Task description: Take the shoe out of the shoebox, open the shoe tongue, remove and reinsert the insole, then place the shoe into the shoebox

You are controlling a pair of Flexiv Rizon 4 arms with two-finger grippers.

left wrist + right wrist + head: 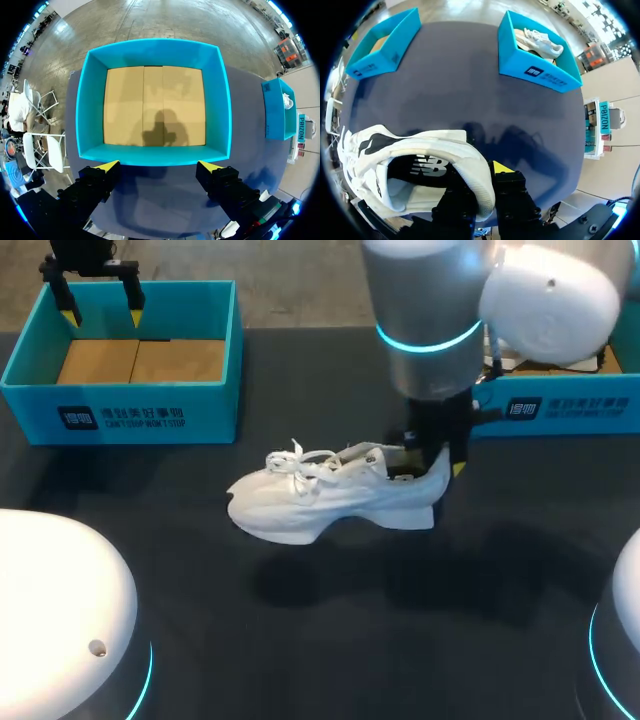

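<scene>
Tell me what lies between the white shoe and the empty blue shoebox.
Only bare dark table lies between the white shoe and the empty shoebox. The head view shows this stretch plainly.

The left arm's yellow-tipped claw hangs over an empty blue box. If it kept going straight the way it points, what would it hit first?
Most likely the blue shoebox: the left gripper points down at its cardboard floor, though its tips may catch the near wall first.
</scene>
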